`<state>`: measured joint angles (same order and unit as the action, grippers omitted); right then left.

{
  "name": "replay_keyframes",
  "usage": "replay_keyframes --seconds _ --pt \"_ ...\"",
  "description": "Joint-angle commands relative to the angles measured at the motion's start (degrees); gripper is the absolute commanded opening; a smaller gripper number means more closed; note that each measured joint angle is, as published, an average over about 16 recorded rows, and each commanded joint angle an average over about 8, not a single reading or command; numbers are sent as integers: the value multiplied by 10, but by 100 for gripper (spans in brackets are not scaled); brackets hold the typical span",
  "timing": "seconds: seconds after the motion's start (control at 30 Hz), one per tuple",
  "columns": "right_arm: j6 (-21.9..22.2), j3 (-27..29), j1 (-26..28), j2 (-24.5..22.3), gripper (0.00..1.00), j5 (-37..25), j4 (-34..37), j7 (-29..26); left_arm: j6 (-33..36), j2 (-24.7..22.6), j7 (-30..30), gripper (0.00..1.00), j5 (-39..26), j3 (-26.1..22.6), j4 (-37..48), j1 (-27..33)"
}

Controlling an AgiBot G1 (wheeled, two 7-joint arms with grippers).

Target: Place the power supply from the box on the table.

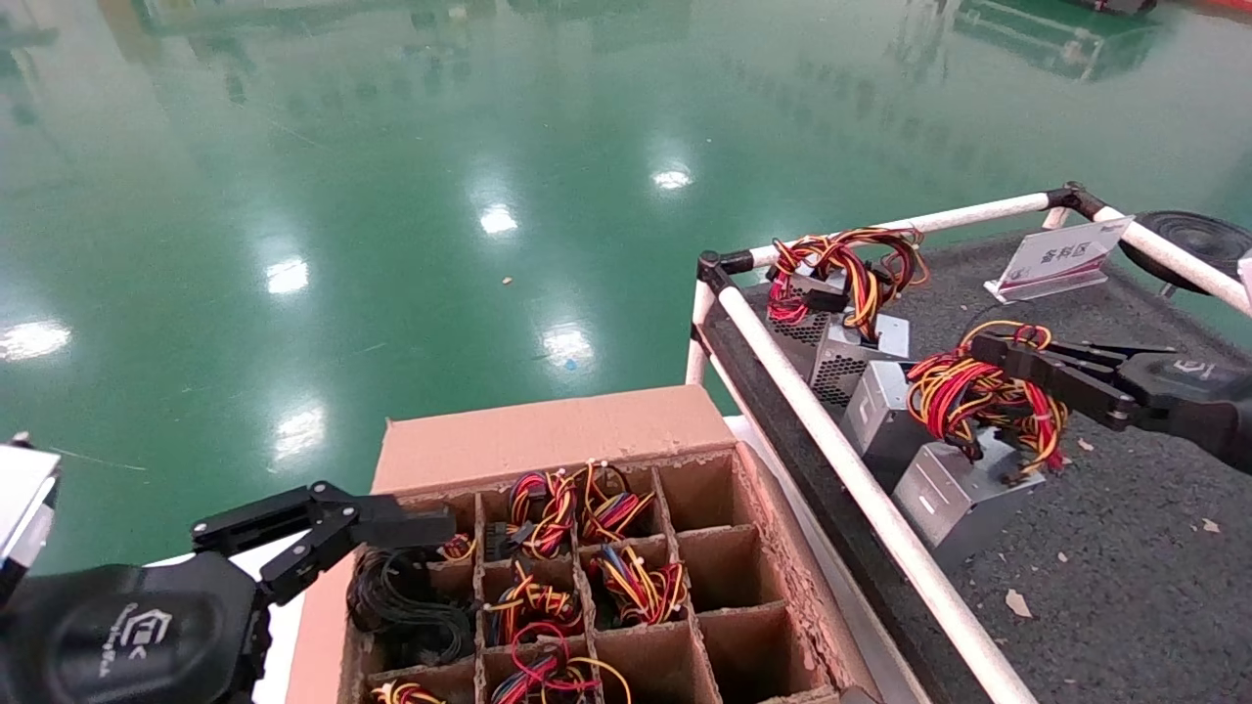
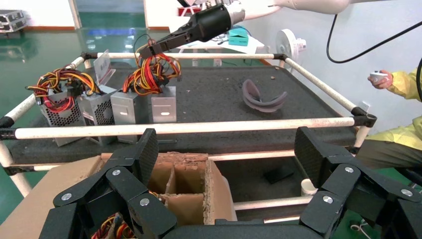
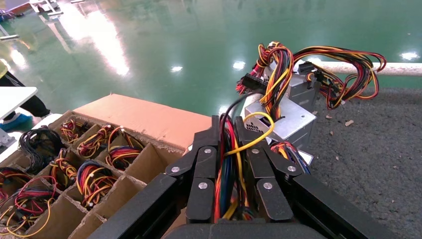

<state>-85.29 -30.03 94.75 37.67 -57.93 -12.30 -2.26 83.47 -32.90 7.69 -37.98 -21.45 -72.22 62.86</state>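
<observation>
My right gripper [image 1: 990, 349] is over the table [image 1: 1125, 557], shut on the red, yellow and black wire bundle [image 1: 978, 396] of a silver power supply [image 1: 954, 494]. That case rests on the mat at the near end of a row of others. From the left wrist the same gripper [image 2: 149, 50] pinches the wires above the case [image 2: 163, 110]. In the right wrist view the wires run between the shut fingers [image 3: 226, 124]. My left gripper [image 1: 391, 538] hangs open over the box [image 1: 548, 430] at its left side, holding nothing.
Several more power supplies [image 1: 851, 357] stand along the table's white rail [image 1: 861, 479]. Box cells hold wire bundles [image 1: 548, 508] and a black cable coil [image 1: 401, 596]. A label stand [image 1: 1061, 256] and a black disc [image 1: 1198, 240] sit at the table's far side.
</observation>
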Motion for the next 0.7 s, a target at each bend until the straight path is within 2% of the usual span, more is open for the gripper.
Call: replay_keyframes --seconds 0.03,0.7 --pt "2 -1 2 1 100 -2 2 0 0 0 0 100 0 0 0 0" --pt "-3 3 -2 -2 100 4 -3 -1 0 0 0 100 0 0 0 0"
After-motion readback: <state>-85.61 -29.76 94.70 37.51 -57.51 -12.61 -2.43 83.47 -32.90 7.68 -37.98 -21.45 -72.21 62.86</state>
